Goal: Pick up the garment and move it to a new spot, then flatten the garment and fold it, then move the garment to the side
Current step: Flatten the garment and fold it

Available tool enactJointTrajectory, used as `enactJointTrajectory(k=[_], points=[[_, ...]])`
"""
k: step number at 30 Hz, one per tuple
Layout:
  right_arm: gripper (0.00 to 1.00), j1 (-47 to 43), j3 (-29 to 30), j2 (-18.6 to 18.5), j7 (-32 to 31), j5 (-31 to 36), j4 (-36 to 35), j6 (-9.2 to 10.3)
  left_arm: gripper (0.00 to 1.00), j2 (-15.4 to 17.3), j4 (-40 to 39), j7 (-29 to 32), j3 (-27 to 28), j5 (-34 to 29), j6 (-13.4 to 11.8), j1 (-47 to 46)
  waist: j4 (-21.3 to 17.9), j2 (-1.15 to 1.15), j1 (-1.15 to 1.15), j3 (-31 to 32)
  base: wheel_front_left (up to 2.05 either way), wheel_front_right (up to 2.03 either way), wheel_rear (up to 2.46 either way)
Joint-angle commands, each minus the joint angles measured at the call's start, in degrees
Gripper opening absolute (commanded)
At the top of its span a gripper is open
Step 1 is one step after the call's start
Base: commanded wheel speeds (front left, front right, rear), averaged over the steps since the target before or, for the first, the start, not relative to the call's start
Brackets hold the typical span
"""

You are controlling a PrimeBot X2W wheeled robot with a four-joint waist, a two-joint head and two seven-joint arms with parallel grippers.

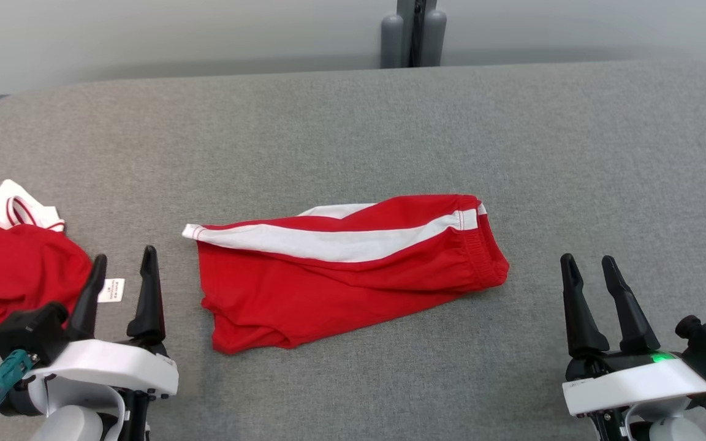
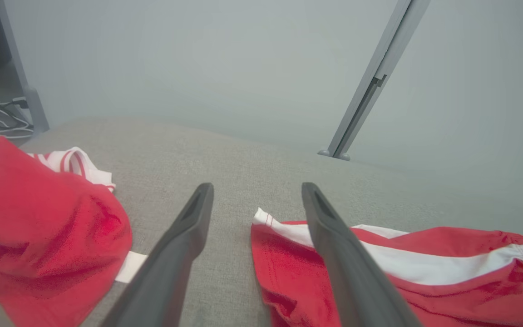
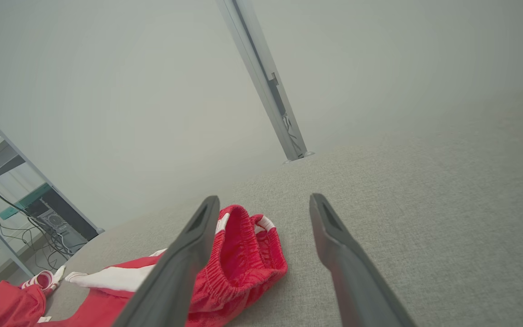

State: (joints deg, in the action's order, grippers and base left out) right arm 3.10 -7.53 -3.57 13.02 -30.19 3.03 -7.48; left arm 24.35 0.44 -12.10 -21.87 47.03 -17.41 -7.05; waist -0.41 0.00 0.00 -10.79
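Shorts point(image 1: 341, 269), red with a white side stripe, lie folded on the grey padded surface point(image 1: 353, 122) between the 2 grippers, touching neither. Farthest left, a crumpled red jersey point(image 1: 16, 269) with white trim sits just outside the left gripper point(image 1: 125, 257), and its white label point(image 1: 111, 290) lies beside that gripper's left finger. The left gripper has its 2 fingers spread apart with nothing between them. The leg hem point(image 1: 197, 233) of the shorts is just to its right, and in the left wrist view the right finger crosses in front of the shorts' leg, right of the hem's corner. The waistband point(image 1: 482, 245) points toward the right gripper point(image 1: 587, 260), which stands apart from it, also spread wide and empty. In the right wrist view the waistband lies just beside its left finger.
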Motion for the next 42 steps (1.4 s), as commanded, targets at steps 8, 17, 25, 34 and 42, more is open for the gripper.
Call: enactJointTrajectory(k=[8, 17, 25, 34, 42], points=[[1.0, 1.2, -0.6, -2.0, -0.8, 1.4, 2.9, -0.03, 1.0, 1.1, -0.9, -2.7, -0.2, -10.0, -3.6, 0.0, 1.4, 0.0, 0.0, 4.5, 0.0, 0.0, 0.0], [1.0, -1.8, 0.6, -1.7, -1.8, 3.3, 4.7, -0.03, 1.0, 1.0, 1.0, -3.0, -2.3, -15.7, -3.1, 4.2, 1.6, 0.0, 0.0, 8.5, 0.0, 0.0, 0.0], [1.0, -2.5, 1.3, -1.3, -2.4, 3.5, 4.2, -0.03, 1.0, -1.1, 1.8, -3.0, -0.5, -14.6, -1.1, 3.6, 2.4, 0.0, 0.0, 8.9, 0.0, 0.0, 0.0], [1.0, -2.5, 1.8, -1.3, -3.2, 3.4, 4.1, -0.03, 1.0, -3.5, 3.0, -3.0, 1.3, -17.6, 1.2, 3.0, 3.1, 0.0, 0.0, 8.5, 0.0, 0.0, 0.0], [1.0, -0.4, 2.6, -1.8, -5.6, 1.8, 6.6, -0.03, 1.0, -5.1, 3.8, -3.0, 1.1, -19.0, 2.8, 1.3, 4.7, 0.0, 0.0, 6.9, 0.0, 0.0, 0.0]])
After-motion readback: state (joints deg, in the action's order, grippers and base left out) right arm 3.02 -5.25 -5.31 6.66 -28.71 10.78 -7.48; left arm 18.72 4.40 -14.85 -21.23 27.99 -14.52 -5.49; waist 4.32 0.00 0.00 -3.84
